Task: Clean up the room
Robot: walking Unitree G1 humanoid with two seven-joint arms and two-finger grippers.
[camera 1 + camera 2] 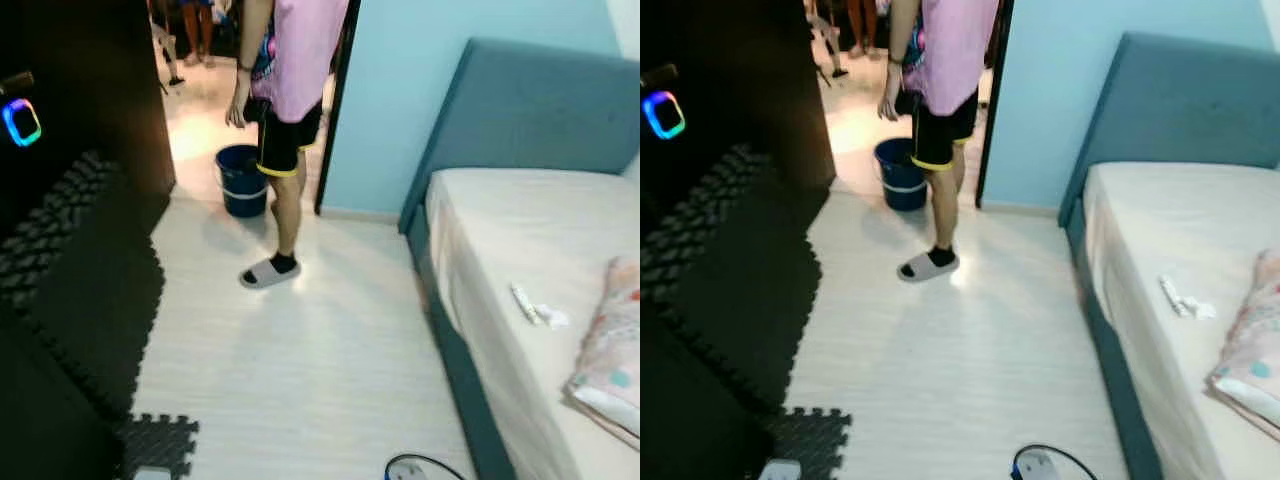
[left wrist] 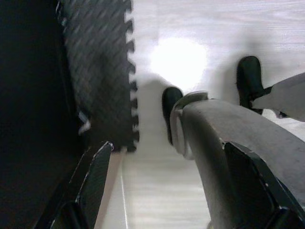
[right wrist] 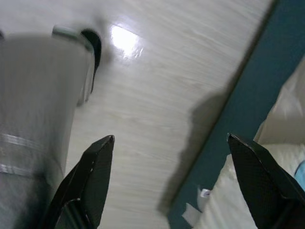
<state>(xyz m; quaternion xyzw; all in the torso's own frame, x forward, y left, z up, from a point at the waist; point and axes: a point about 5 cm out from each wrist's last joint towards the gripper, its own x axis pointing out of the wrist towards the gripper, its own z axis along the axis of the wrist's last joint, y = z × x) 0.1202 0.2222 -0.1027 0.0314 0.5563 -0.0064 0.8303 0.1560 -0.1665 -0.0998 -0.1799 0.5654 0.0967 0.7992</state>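
**Bedroom with bed, mats and a bucket by the door**

The room has a pale wood-look plank floor (image 1: 300,370) running from the doorway to the teal upholstered bed frame (image 1: 520,110) on the robot's right. A cream sheet covers the mattress (image 1: 500,250); on it lie a pink patterned pillow (image 1: 612,350) and, just beside it, a small white crumpled scrap with a stick-like piece (image 1: 535,308). Black interlocking foam mats (image 1: 95,290) cover the floor on the left, next to a dark open door with a glowing rainbow ring (image 1: 21,122). A person in a pink shirt, black shorts and grey slide sandals (image 1: 285,110) stands in the doorway, with a round dark-blue plastic bucket (image 1: 241,180) behind their leg.

The left gripper (image 2: 171,183) hangs over the mat edge, fingers spread apart. The right gripper (image 3: 178,179) hangs beside the bed frame, fingers likewise wide apart, holding nothing.
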